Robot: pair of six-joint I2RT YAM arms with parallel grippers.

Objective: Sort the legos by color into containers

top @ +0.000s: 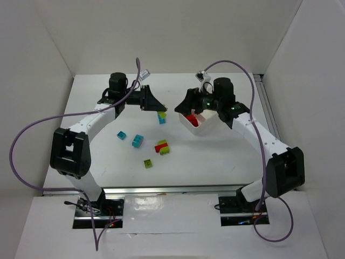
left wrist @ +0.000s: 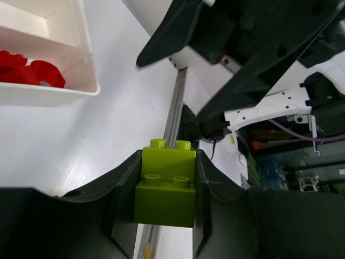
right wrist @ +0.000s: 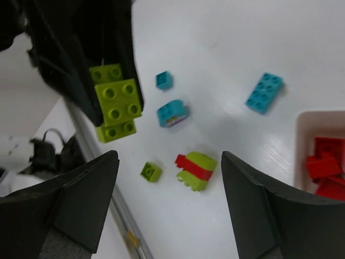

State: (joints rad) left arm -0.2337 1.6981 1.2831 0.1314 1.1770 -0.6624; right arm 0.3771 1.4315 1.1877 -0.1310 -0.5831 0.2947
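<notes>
Two stacked lime bricks (left wrist: 165,186) sit clamped between the left fingers (left wrist: 121,199). By the white tray (top: 202,128) of red bricks (right wrist: 323,162), the right fingers (right wrist: 81,205) gape wide, empty.

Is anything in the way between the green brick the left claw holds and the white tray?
Yes. The right gripper hangs open over the tray's end nearest the left gripper, right in the lime green brick's path. Nothing else visible blocks it.
</notes>
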